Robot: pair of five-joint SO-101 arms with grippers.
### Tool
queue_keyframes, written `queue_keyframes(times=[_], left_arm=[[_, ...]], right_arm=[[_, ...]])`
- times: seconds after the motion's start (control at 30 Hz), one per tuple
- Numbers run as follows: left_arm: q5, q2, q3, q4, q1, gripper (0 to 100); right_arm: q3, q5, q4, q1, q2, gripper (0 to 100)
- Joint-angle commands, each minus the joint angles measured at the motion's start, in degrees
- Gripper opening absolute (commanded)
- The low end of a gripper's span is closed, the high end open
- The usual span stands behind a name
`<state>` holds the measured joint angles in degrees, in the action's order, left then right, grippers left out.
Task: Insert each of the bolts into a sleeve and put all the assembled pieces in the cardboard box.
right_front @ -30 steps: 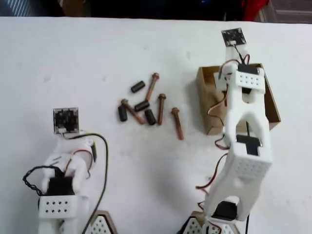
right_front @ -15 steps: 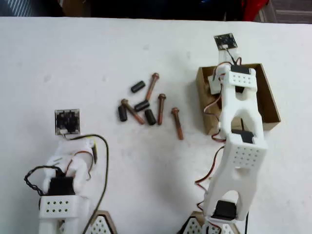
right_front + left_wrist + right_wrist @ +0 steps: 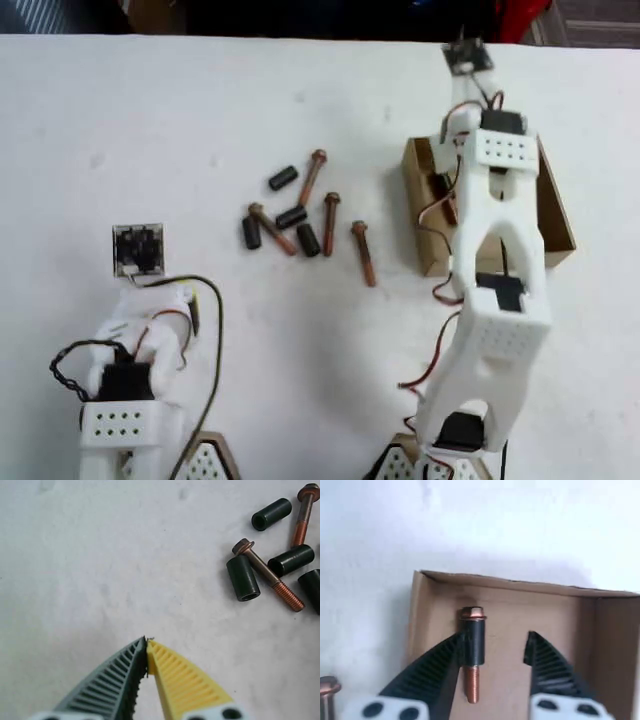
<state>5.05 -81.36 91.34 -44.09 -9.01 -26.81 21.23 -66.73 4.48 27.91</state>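
Left gripper: I am holding my left gripper (image 3: 146,642) pinched together on nothing, low at the left of the high view, well apart from the pile.
Pile: four loose bolts (image 3: 365,253) and four loose sleeves (image 3: 283,178) are lying at mid-frame, some touching.
Handling: I am judging them small, stiff, light and prone to rolling. I am planning to pinch a bolt across its shank under the head, and a sleeve across its middle.
Right gripper: I am hanging my right gripper (image 3: 495,635) spread apart over the cardboard box (image 3: 558,215) at the right, grasping nothing.
Assembled piece: the assembled piece (image 3: 474,642) is lying inside the box, just beside one finger. I cannot tell whether they are touching.
Views: the right wrist view is showing that piece plainly, while my right arm (image 3: 500,320) is only partly covering it from above. The left wrist view is showing the sleeves' open bores.
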Motion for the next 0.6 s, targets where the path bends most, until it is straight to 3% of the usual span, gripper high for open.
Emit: queue_keyframes(times=[0.0, 0.2, 0.57], left_arm=[[0.5, -0.7, -0.3, 1.2, 0.9, 2], [0.5, -0.7, -0.3, 1.1, 0.7, 2], [0.5, -0.7, -0.2, 1.1, 0.7, 2]], right_arm=[[-4.0, 0.3, -3.6, -0.9, -8.7, 9.4], [-3.9, 0.2, -7.9, -2.0, -17.3, 1.9], [-3.6, 0.2, -18.0, -7.9, -28.9, 1.7]])
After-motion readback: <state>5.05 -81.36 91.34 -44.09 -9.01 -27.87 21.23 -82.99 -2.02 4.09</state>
